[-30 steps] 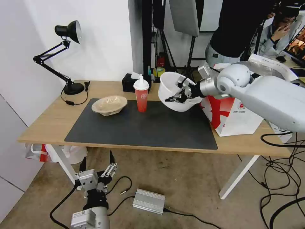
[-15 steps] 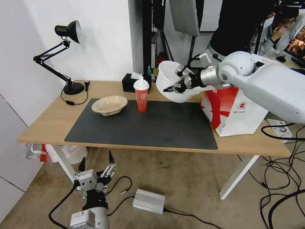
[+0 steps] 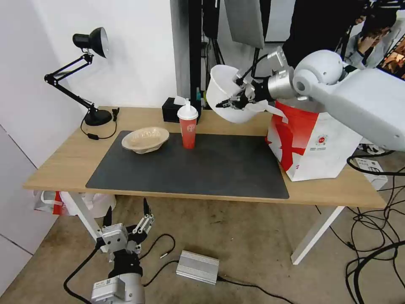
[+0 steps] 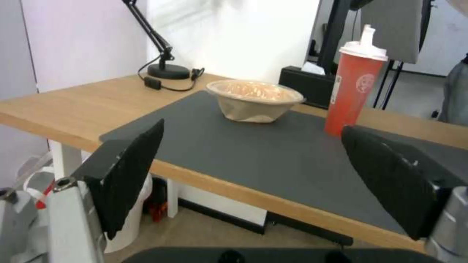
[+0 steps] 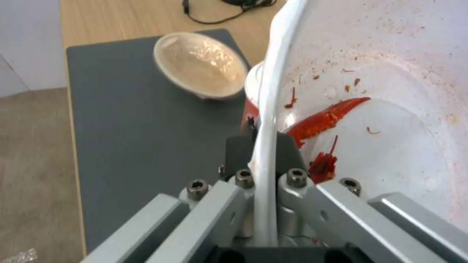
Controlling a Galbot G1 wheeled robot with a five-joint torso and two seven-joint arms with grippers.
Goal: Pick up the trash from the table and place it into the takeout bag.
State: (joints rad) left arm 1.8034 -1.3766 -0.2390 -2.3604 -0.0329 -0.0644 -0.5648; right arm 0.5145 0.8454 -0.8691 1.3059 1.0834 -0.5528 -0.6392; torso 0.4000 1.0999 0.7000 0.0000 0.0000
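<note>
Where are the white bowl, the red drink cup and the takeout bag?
white bowl (image 3: pixel 225 90): head view, outer wall.
red drink cup (image 3: pixel 188 131): head view, red body below the dome lid.
takeout bag (image 3: pixel 325 147): head view, white front face.

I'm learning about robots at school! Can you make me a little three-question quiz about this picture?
1. True or false: the right gripper holds the white bowl by its rim, up in the air.
2. What stands nearest the red cup on the dark mat? A) beige bowl B) desk lamp C) takeout bag
3. Fill in: the left gripper hangs low by the table, its fingers ____.

Key: 1 true; 2 A; 3 open.
</note>
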